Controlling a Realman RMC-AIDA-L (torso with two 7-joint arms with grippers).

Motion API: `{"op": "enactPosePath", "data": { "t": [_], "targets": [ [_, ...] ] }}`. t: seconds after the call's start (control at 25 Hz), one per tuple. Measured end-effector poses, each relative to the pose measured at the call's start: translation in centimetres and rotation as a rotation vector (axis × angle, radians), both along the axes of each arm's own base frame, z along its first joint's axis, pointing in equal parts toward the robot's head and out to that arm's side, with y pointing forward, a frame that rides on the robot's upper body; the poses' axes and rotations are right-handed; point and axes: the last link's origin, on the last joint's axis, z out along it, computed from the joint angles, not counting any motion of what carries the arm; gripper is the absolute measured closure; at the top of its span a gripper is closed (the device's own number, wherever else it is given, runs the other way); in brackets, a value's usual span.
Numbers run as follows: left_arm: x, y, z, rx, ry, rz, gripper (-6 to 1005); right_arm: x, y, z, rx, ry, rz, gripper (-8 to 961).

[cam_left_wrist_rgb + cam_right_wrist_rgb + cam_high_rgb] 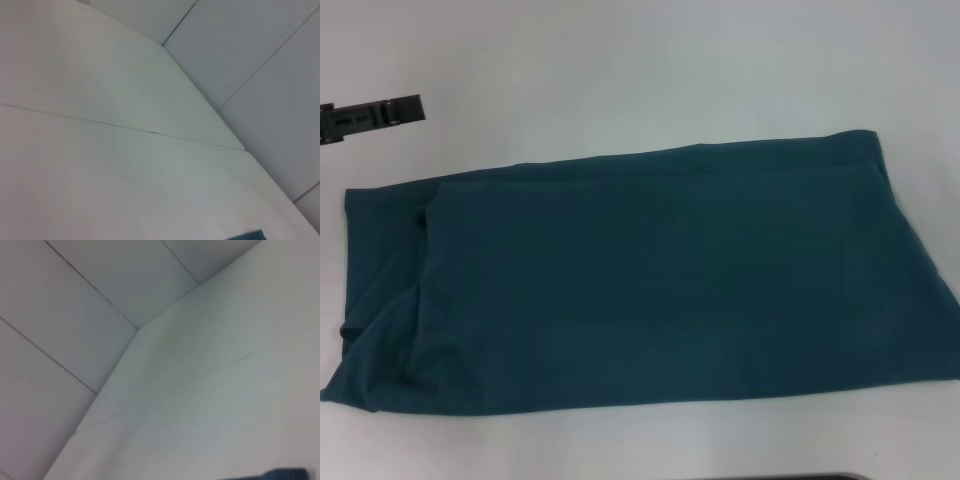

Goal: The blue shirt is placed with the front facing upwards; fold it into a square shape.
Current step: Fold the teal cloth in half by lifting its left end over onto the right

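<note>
The blue shirt (650,280) lies flat on the white tabletop (620,70), folded lengthwise into a long band that runs from near the left edge across to the right edge, covering the middle and near part of the surface. Its plain teal cloth faces up; no print or neckline shows. At the left end an under-layer sticks out past the upper fold, with a creased corner toward the near-left.

Only the head view takes in the whole garment. It also shows the left gripper (405,108) as a dark piece reaching in over the far-left part of the tabletop, well apart from the cloth; whether its jaws are released or clenched cannot be told. The right gripper shows in no view.

The left wrist view shows mostly bare white tabletop with a thin seam, pale floor panels beyond its edge, and just a small corner of the blue shirt (246,236). The right wrist view shows much the same, with a sliver of the shirt (285,474)
</note>
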Motion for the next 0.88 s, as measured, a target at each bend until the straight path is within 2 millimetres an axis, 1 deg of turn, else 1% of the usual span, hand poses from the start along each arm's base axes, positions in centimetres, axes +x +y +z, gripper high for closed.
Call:
{"op": "enactPosePath", "data": {
  "t": [0.08, 0.16, 0.32, 0.56, 0.88],
  "targets": [
    [0.1, -0.2, -0.7, -0.041, 0.021, -0.01, 155, 0.1, -0.1, -0.1, -0.013, -0.007, -0.002, 10],
    [0.0, -0.3, -1.0, -0.057, 0.035, -0.008, 137, 0.1, -0.2, -0.2, -0.023, -0.008, -0.004, 12],
    [-0.8, -1.1, -1.4, -0.098, 0.078, 0.008, 100, 0.0, -0.7, -0.6, -0.085, -0.001, -0.008, 12],
    [-2.7, -2.3, -1.3, -0.141, 0.152, 0.051, 111, 0.3, -0.8, -1.0, -0.169, 0.001, -0.065, 11],
    [-3.9, -3.2, -1.6, -0.191, 0.229, 0.068, 116, -0.1, -0.3, -1.4, -0.191, 0.024, -0.081, 11]
  ]
}}
